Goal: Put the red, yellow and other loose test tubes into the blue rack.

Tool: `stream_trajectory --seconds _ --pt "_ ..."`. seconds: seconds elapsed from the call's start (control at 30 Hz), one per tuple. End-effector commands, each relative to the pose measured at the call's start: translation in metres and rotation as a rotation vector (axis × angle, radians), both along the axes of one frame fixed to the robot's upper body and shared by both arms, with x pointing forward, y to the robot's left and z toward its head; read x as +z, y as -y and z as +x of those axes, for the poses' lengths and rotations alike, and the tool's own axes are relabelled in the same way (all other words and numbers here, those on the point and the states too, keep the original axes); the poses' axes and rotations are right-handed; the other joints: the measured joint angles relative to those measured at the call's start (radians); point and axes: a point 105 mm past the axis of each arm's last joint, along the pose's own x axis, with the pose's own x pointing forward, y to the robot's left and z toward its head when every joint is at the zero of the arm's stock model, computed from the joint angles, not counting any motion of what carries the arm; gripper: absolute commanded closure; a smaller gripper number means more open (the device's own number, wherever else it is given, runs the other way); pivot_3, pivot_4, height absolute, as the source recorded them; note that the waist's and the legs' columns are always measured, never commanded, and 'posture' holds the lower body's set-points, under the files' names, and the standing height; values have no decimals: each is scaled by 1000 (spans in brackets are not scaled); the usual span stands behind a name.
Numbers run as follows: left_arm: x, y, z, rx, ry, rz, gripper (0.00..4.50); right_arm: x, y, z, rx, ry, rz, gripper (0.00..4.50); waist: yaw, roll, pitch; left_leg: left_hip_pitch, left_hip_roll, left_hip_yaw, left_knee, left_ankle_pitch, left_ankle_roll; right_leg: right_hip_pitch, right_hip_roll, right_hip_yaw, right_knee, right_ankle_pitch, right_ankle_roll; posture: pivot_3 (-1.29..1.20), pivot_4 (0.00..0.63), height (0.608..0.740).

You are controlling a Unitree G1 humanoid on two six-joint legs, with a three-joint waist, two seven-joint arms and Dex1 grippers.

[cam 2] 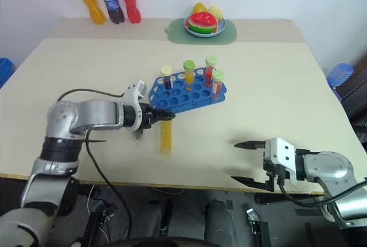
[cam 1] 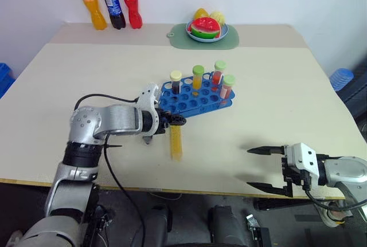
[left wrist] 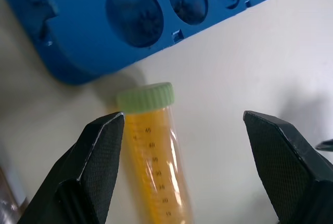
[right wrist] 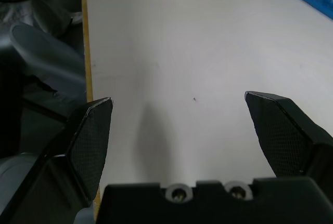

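yellow liquid filled the green-capped plastic test tube (left wrist: 156,156) lying flat on the beige worktop (cam 1: 275,121) just beside the blue plastic rack (cam 1: 192,99). left end effector (left wrist: 182,151) straddled it, fingers spread; right end effector (cam 1: 265,169) hung spread, empty. next likely: pinch, lift, upend into a hole.

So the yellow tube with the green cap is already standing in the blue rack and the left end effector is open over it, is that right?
Not quite. The yellow tube lies flat on the table, beside the blue rack, not in it. The left wrist view shows this. The left end effector is indeed open over it.
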Motion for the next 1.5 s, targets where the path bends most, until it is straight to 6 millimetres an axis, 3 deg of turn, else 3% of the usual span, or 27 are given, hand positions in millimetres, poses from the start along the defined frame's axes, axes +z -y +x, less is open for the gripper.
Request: stream_trajectory --seconds 0.03,0.23,0.4,0.6,0.93,1.17,1.33,1.47,1.5 --pt "7 -2 6 -53 -21 56 719 9 -8 -9 63 52 8 9 1 -1 1 0 0 0 0 0 0 0 0 0 0 0 0 0 150 740" --pt "3 -18 3 -229 -156 170 719 4 -14 -21 80 51 3 9 -4 -2 1 0 -1 0 0 0 0 -1 1 0 0 0 0 0 150 740" --pt "2 -23 4 -257 -245 223 719 4 -18 -21 48 67 16 9 -4 -3 2 0 -1 0 -1 0 0 0 1 0 0 0 1 0 150 740" --pt "17 -9 4 -319 -256 219 719 1 -23 -27 29 68 25 9 -1 -7 4 -2 -1 0 0 0 0 -1 0 0 -1 0 1 0 150 740" --pt "17 8 -3 -408 -307 226 719 2 -27 -29 14 75 28 9 -8 -8 5 -3 -1 0 0 0 0 -2 0 0 -1 -1 1 0 150 740" --pt "12 30 0 -398 -355 251 719 5 -33 -31 13 79 39 9 -3 -9 6 -5 -1 -1 0 0 0 -3 0 0 -1 -1 1 0 150 740" --pt "-4 36 5 -332 -403 335 719 7 -34 -33 -1 78 41 9 -3 -10 6 -7 -1 -1 1 0 0 -5 0 0 -1 -1 1 0 150 740" --pt "-23 31 7 -272 -446 432 2433 9 -35 -33 -8 81 43 0 0 -11 6 -7 -1 -1 1 0 0 -5 0 0 -1 -1 1 0 150 740" --pt "-25 32 6 -268 -453 438 3045 9 -36 -33 -11 82 44 0 1 -11 6 -7 -1 -1 1 0 0 -5 0 0 -1 -1 1 0 150 740"
